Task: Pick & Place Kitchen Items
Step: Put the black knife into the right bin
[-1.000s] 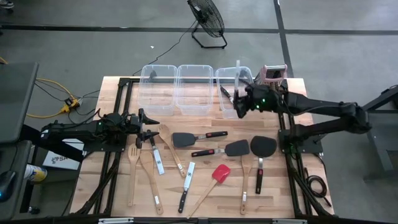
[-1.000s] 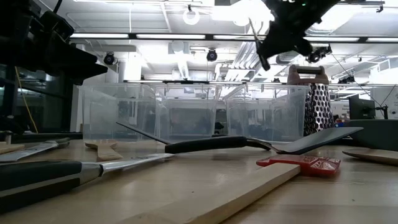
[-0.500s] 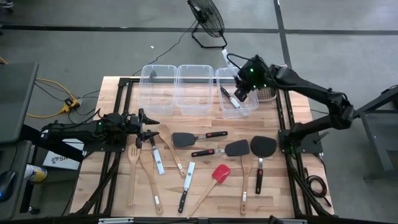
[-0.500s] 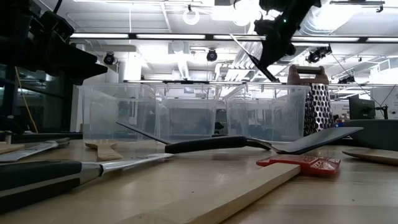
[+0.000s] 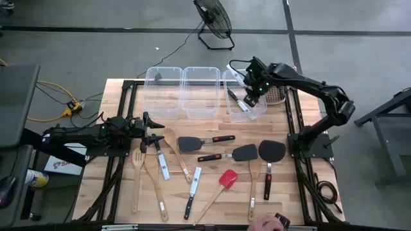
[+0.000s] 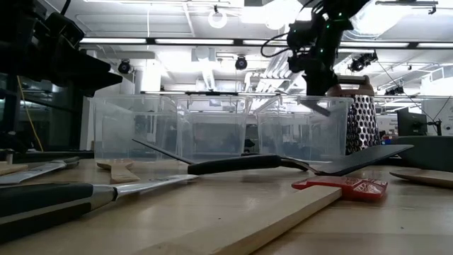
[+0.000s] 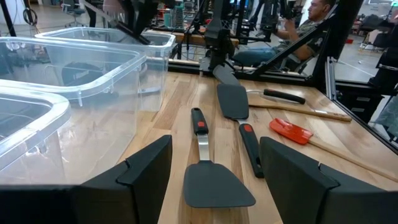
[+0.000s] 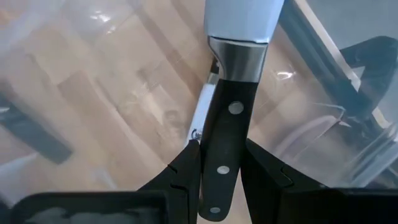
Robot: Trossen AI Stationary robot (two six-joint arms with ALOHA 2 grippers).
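The right gripper (image 8: 217,177) is clamping a black-handled knife (image 8: 229,130) by its riveted handle, hanging it over the rightmost clear bin (image 5: 243,96) at the bench's (image 5: 308,186) one o'clock, apparently for sorting. At nine o'clock the left gripper (image 5: 152,128) is waiting, fingers apart, beside the remaining utensils (image 5: 212,173).

Right arm reaches in from right edge of worktop, elbow raised, forearm angled toward far side. Right gripper (image 5: 251,97) points downward, fingers (image 8: 186,171) clamped on black handle of knife (image 8: 227,137), blade running ahead of wrist. Left arm lies low along left side of worktop, extended inward. Left gripper (image 5: 153,130) level, fingers (image 7: 146,171) spread wide, holding nothing.
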